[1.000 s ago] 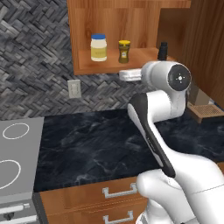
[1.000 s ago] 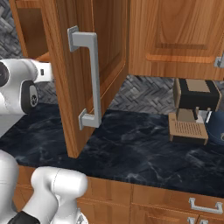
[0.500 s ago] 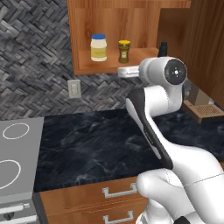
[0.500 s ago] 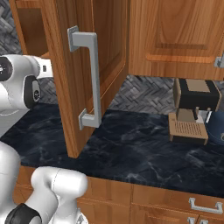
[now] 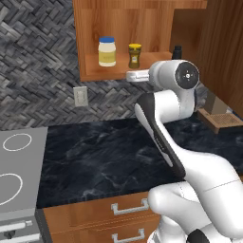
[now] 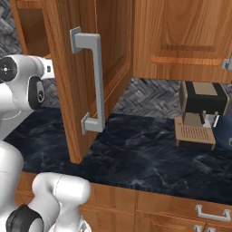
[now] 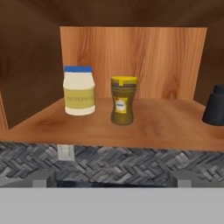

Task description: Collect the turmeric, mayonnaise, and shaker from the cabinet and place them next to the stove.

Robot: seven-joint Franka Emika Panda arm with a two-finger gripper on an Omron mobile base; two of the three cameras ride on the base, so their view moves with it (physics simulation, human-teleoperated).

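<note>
The open reddish-brown cabinet (image 5: 118, 28) holds three things on its bottom board (image 7: 153, 127). The mayonnaise (image 7: 79, 90) (image 5: 107, 51), cream-white with a blue lid, stands on the left. Right beside it is the smaller yellow-lidded turmeric (image 7: 123, 100) (image 5: 135, 55). The near-black shaker (image 7: 215, 106) (image 5: 177, 51) stands apart at the far right, partly cut off in the hand view. My gripper (image 7: 111, 181) (image 5: 130, 75) is open and holds nothing. It hovers in front of the shelf's front edge, facing the two jars and touching neither. The grey stove (image 5: 19, 161) lies at the lower left.
The cabinet door (image 6: 90, 68) with a silver handle (image 6: 93, 81) stands swung open to the right of my arm. A white wall outlet (image 5: 79, 96) sits below the shelf. A coffee machine (image 6: 201, 113) stands on the black marbled counter (image 5: 104, 152) at the right.
My arm has risen slightly and the hand has edged left, toward the cabinet shelf. The gripper stays open. The jars and shaker have not moved.
</note>
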